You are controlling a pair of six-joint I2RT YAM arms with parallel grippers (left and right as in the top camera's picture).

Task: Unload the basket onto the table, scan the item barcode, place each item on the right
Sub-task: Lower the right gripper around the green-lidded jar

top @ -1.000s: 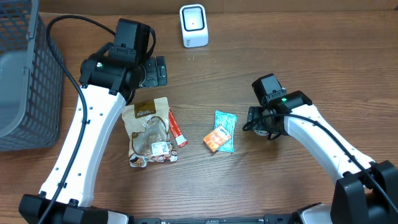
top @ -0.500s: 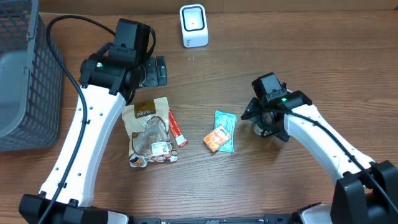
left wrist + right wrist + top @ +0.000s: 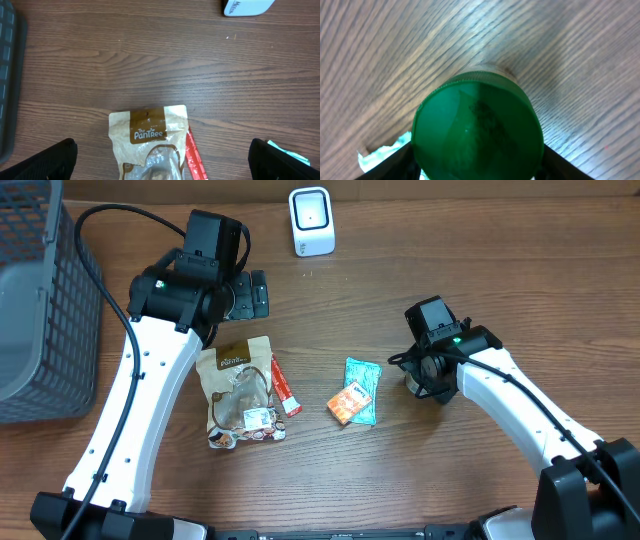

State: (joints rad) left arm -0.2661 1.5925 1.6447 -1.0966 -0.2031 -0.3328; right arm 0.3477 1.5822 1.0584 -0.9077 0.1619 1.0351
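A round container with a green screw cap (image 3: 477, 127) stands upright on the brown wooden table (image 3: 500, 290), its long axis vertical and its cap facing straight up into the right wrist camera. It sits just right of a teal foil packet (image 3: 364, 385), directly under the right gripper (image 3: 420, 380). That gripper's dark fingers (image 3: 390, 162) flank the cap on both sides; I cannot tell whether they press on it. The left gripper (image 3: 250, 294) hangs with its fingers spread wide above a brown paper snack pouch (image 3: 150, 142), holding nothing. A white box-shaped scanner (image 3: 311, 221) stands at the far edge.
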